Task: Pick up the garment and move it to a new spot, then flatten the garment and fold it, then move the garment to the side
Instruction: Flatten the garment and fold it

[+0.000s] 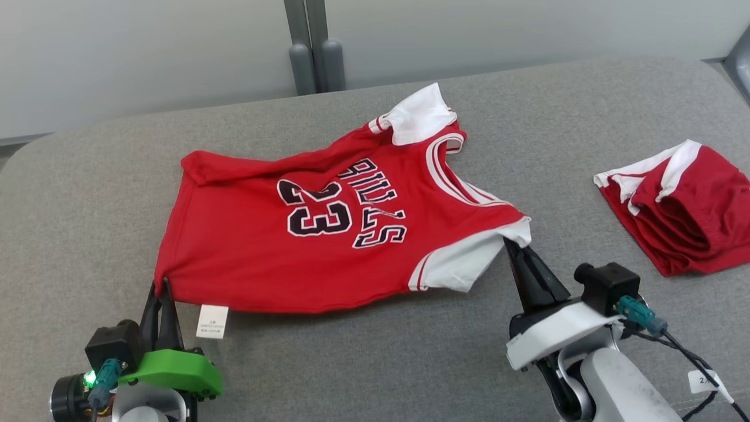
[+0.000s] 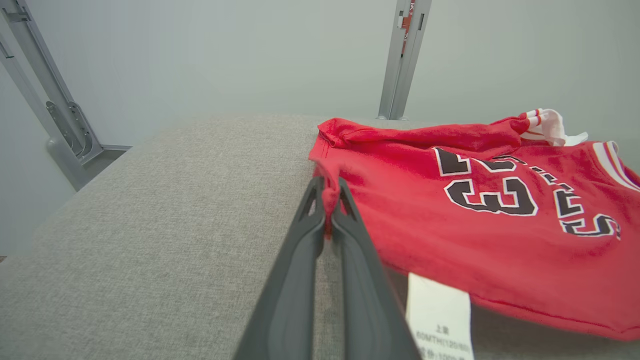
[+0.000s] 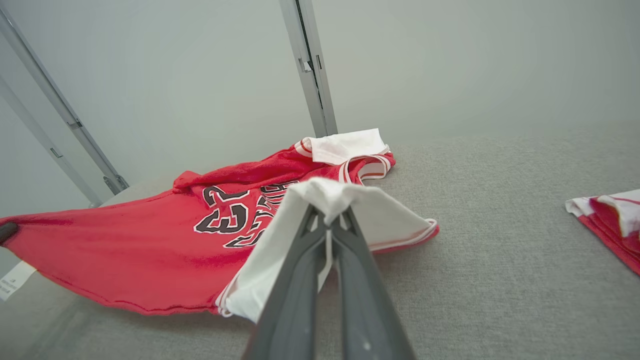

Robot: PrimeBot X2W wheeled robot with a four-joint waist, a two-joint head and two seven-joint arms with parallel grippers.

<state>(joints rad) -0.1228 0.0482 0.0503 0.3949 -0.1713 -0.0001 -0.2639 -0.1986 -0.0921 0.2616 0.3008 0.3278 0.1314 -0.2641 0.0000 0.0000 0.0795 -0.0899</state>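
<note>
At the left claw [image 1: 163, 288]: squeezed shut on a bottom corner of the red shirt [image 1: 304, 252], with a bit of red cloth bunched between the two dark fingers [image 2: 295, 270].

At the right claw [image 1: 514, 245]: squeezed shut too, on the near white sleeve [image 1: 463, 266], with white cloth draped over the tips.

Between the two claws: the near edge of the shirt stretched into a line and held a little way up off the gray cushion [image 1: 88, 193], with a shadow under it.

Past that edge: the rest of the shirt lying near the middle of the cushion, front side up, with "23" and "BULLS" in black and white letters.

Along the far side: a lumpy fold of red cloth, and the other white sleeve [image 1: 419, 117] flipped up.

Just beside the left claw: a small white tag [image 1: 212, 321] hanging from the hem.

Off to the right, well apart from the shirt: red and white shorts [image 1: 685, 211] in a folded heap on the same cushion.

Behind the cushion: two gray posts [image 1: 313, 64] standing side by side against a pale wall [image 1: 146, 58].
</note>
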